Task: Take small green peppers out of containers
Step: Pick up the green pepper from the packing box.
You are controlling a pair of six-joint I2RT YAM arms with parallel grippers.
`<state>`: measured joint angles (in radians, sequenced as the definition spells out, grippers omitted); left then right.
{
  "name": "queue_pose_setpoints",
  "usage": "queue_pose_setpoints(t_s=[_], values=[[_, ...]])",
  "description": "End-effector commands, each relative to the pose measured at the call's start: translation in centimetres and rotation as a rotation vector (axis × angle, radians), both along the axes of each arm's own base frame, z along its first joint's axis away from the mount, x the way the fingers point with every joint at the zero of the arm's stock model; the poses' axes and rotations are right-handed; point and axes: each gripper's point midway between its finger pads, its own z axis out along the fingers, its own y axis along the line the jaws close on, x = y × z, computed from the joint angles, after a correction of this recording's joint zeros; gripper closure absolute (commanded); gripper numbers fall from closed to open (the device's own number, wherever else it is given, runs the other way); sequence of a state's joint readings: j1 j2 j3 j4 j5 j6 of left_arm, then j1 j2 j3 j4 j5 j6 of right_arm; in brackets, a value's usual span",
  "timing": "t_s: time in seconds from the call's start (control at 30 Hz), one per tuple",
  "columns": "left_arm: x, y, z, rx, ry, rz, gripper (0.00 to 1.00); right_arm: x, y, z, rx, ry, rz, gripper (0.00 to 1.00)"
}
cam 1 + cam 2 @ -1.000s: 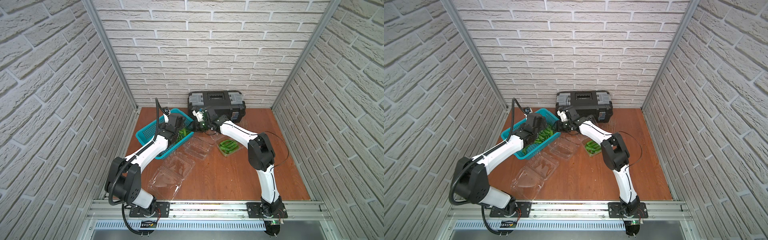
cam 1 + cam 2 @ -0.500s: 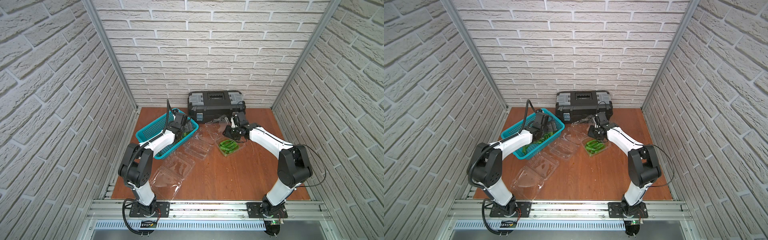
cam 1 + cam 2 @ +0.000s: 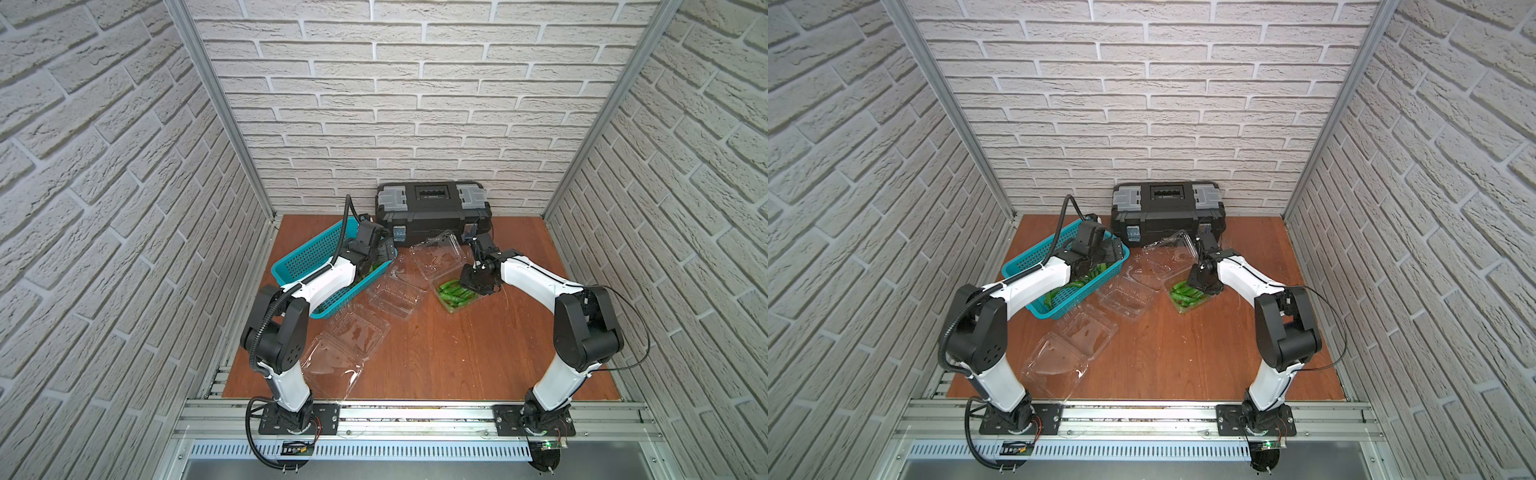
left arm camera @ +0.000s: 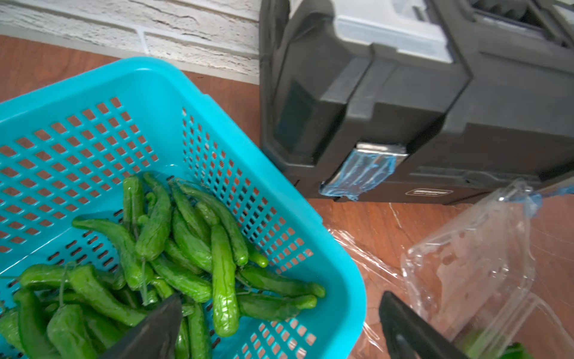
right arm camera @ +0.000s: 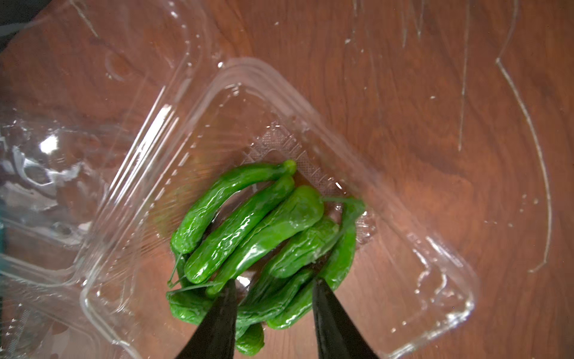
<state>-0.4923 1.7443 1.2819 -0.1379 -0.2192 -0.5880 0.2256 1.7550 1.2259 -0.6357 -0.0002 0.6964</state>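
Observation:
Several small green peppers (image 5: 254,223) lie in a clear container (image 5: 435,248) right of centre (image 3: 467,306), its lid (image 3: 440,253) standing up behind it. My right gripper (image 5: 274,280) hangs just over this heap (image 3: 455,291), open, one fingertip (image 5: 231,284) on each side of a few peppers. More peppers (image 4: 186,242) are piled in the teal basket (image 4: 93,93). My left gripper (image 4: 279,296) is wide open above the basket's far end and holds nothing. Two other open containers (image 3: 395,295) (image 3: 345,345) show no peppers.
A black toolbox (image 3: 432,208) stands against the back wall, close behind the basket (image 3: 307,257) and the raised lid. Brick walls close in both sides. The wooden floor (image 3: 478,353) shows in front of the containers.
My right gripper has swung from the basket across to the container with peppers and come down over them. My left gripper has shifted towards the toolbox end of the basket.

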Motion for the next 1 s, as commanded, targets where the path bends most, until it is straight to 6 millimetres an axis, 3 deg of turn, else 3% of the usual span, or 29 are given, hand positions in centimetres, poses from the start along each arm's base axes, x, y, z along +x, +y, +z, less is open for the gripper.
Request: queue_pose_setpoints(t_s=[0.0, 0.33, 0.67, 0.97], values=[[0.5, -0.7, 0.5, 0.013, -0.014, -0.027, 0.02, 0.1, -1.2, -1.0, -0.021, 0.014, -0.042, 0.59], [0.3, -0.7, 0.8, 0.011, -0.019, -0.027, 0.02, 1.9, -1.6, -2.8, -0.005, 0.009, -0.054, 0.67], [0.4, -0.8, 0.7, 0.013, -0.018, -0.030, 0.02, 2.2, -1.5, -4.3, 0.004, 0.010, -0.063, 0.74], [0.5, -1.0, 0.5, 0.014, -0.015, -0.033, 0.02, 2.6, -0.9, -2.9, 0.041, -0.026, -0.060, 0.77]])
